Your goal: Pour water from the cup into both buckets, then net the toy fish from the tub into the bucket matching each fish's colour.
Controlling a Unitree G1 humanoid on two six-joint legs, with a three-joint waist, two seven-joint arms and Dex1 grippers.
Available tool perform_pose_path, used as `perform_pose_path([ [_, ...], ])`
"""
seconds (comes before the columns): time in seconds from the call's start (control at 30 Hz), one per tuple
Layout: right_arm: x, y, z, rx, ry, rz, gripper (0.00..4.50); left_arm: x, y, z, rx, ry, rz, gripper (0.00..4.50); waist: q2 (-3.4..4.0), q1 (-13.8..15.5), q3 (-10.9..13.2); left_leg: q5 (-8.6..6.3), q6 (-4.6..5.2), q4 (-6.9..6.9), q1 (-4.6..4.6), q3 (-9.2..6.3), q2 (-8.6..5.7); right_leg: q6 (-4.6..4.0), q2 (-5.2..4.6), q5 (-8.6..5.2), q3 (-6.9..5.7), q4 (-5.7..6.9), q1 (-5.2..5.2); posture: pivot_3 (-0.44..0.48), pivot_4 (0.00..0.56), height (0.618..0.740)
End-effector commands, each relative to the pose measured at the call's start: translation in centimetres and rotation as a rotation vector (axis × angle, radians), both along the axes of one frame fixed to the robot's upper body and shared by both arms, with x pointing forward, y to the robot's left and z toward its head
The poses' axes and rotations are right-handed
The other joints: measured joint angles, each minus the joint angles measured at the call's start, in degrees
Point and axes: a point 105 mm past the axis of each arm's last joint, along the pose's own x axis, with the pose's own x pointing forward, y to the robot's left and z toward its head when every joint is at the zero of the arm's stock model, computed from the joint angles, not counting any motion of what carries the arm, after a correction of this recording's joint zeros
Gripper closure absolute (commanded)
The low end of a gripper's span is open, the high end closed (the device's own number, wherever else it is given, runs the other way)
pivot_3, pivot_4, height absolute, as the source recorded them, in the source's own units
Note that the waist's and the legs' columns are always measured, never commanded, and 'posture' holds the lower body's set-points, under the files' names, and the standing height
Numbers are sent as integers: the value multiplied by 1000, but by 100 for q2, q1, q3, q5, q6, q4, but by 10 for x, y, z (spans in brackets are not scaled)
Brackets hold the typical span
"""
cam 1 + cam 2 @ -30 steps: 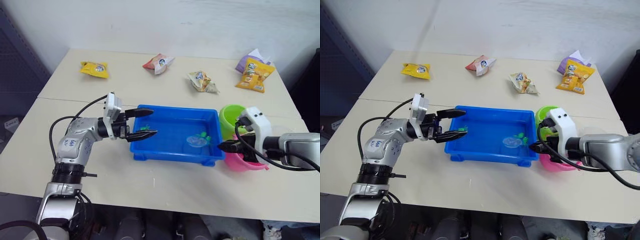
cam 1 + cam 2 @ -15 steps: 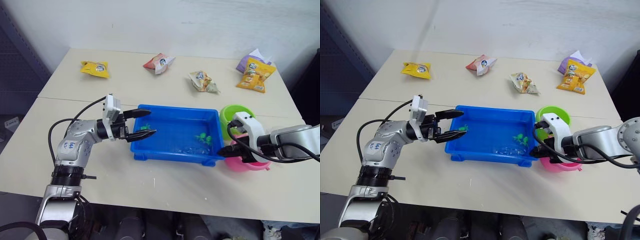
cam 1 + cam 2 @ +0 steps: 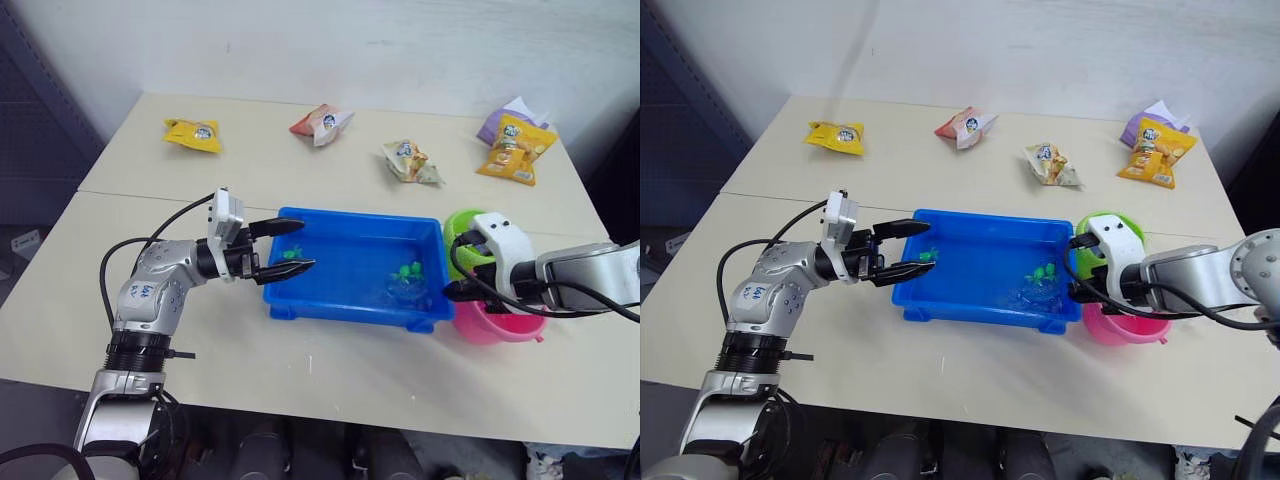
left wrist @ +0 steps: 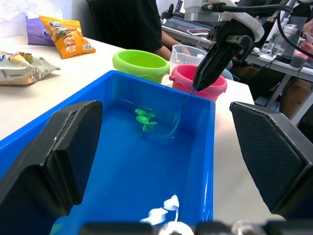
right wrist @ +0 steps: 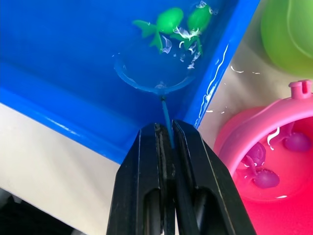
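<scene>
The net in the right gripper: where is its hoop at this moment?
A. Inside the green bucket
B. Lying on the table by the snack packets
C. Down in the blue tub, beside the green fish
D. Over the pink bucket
C: the right gripper pinches the handle while the net hoop sits in the tub next to two green fish.

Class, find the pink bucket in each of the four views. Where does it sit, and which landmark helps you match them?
Left eye view: pink bucket at the tub's near right corner.
Right eye view: pink bucket at that same corner.
Left wrist view: pink bucket beyond the tub's far end.
Right wrist view: pink bucket just outside the tub wall, pink fish inside.
Shared landmark: the green bucket beside it.
</scene>
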Motion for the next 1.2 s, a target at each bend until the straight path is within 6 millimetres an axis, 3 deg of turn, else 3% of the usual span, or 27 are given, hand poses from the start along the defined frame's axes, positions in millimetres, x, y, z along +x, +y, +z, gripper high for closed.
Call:
perform_pose_path([
  [0.03, 2, -1, 5, -27, -20, -3, 4500, -2, -3, 12, -9, -59, -12, 22, 0, -5, 0, 0, 1, 0, -1, 0, 0, 1, 0, 0, 0, -1, 0, 0, 150, 738],
  [0.3, 22, -6, 9, -171, -136, -11, 4500, -3, -4, 12, -11, -63, -8, 22, 0, -13, 0, 2, 3, 2, -1, 1, 0, 1, 0, 3, 1, 1, -1, 0, 150, 738],
  [0.7, 44, 2, 22, -325, -364, 48, 4500, -4, -1, 14, -5, -71, 2, 22, 1, -10, -1, 2, 3, 0, -3, 1, -1, 2, 0, 4, 0, 1, -1, 0, 150, 738],
  [1.2, 41, 19, 12, -205, -373, 132, 4500, -5, 4, 15, 10, -76, 10, 22, 2, -27, -1, 3, 2, -1, 1, 3, -1, 1, 1, 5, 2, 16, -2, 0, 150, 738],
])
